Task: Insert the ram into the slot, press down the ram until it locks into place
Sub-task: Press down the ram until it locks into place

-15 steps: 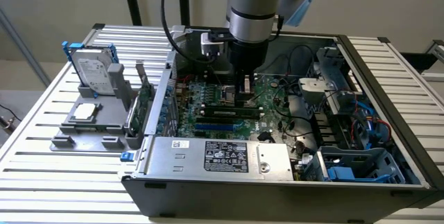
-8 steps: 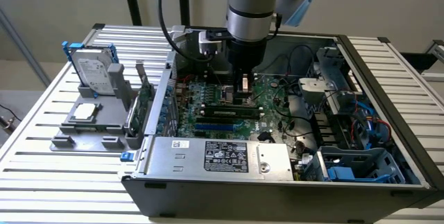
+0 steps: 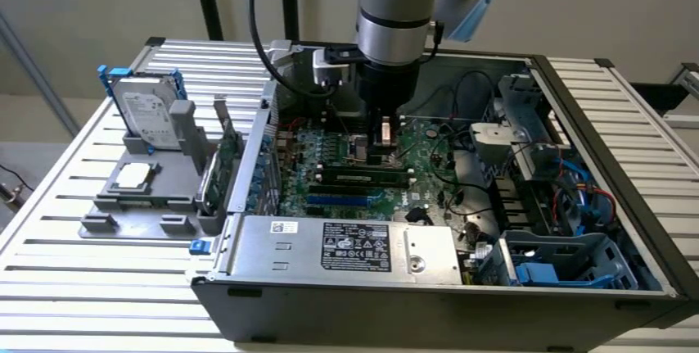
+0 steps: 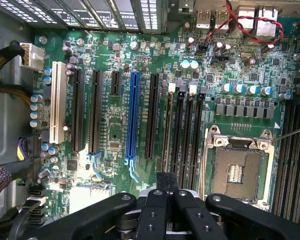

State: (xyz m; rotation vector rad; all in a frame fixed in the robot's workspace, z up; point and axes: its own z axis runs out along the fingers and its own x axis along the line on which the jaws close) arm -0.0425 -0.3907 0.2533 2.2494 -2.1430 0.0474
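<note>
The ram [image 3: 361,177] stands on edge in a black slot [image 4: 168,125] on the motherboard, the one nearest the long expansion slots. In the wrist view the ram [image 4: 168,107] shows as a thin pale strip along that slot. My gripper [image 3: 385,155] hangs straight down over the row of memory slots. Its black fingers [image 4: 162,182] are pressed together, and the gripper [image 4: 167,176] lines up with the ram's near end. Nothing is held between the fingers. Whether the tips touch the ram's top edge I cannot tell.
Beside the ram's slot run more black memory slots [image 4: 190,130], a blue slot [image 4: 134,117] and the metal CPU socket [image 4: 237,170]. The case's power supply [image 3: 339,246] lies in front. A hard drive [image 3: 147,115] and an upright green card [image 3: 224,165] sit on a grey stand at the exterior view's left.
</note>
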